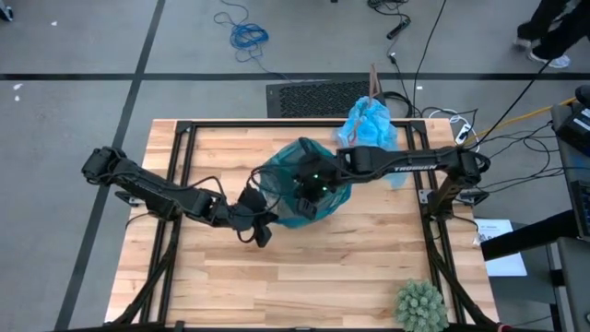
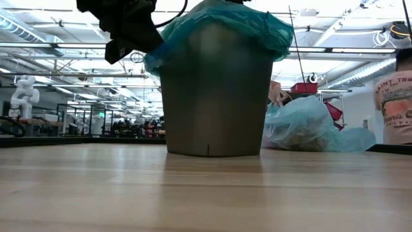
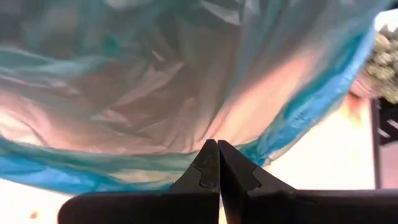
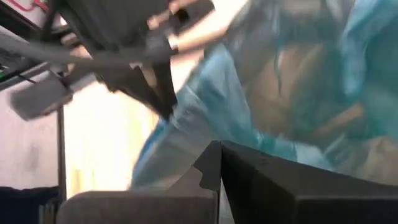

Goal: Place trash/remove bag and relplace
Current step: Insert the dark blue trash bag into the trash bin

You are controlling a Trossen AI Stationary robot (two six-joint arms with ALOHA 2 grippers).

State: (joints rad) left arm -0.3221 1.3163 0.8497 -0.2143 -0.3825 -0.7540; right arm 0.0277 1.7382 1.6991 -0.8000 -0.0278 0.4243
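Bin (image 2: 215, 96) upright mid-tabletop (image 1: 304, 267), teal liner (image 1: 293, 159) over rim. Left gripper (image 3: 217, 163) closed at liner's left edge; right gripper (image 4: 219, 163) closed above bin mouth. Blue bag (image 1: 371, 124) slumped far right.

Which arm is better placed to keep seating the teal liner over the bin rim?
Probably the left. The left gripper is at the bin's rim with its fingers shut at the teal liner's edge. The right gripper hovers over the bin's mouth, farther from the rim.
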